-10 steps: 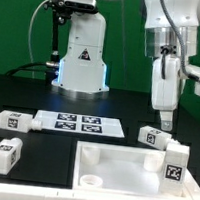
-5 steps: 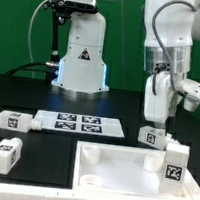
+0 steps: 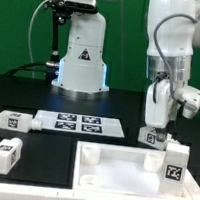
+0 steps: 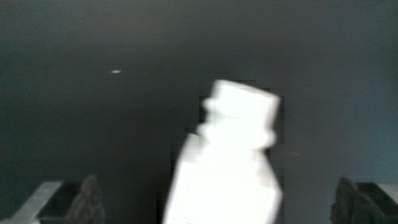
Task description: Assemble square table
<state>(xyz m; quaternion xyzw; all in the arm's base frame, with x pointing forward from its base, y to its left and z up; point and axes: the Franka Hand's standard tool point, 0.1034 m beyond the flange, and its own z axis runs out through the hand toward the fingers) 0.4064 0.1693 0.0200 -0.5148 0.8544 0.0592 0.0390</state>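
Observation:
The square table top [image 3: 131, 178], white with round corner sockets, lies at the front. My gripper [image 3: 153, 124] hangs open just above a white tagged leg [image 3: 155, 139] lying behind the top's right corner. In the wrist view that leg [image 4: 231, 150] shows blurred between my two dark fingers [image 4: 64, 202], with a gap on each side, and my gripper [image 4: 217, 204] holds nothing. Another leg [image 3: 174, 163] stands upright on the top's right edge. Two more legs [image 3: 13, 121] [image 3: 3, 155] lie at the exterior view's left.
The marker board [image 3: 77, 124] lies flat behind the table top. The big white robot base [image 3: 80, 61] with a warning triangle stands at the back, with cables to its left. The table surface is black.
The arm has come down, bringing the open gripper over the leg behind the top's right corner. No part has moved.

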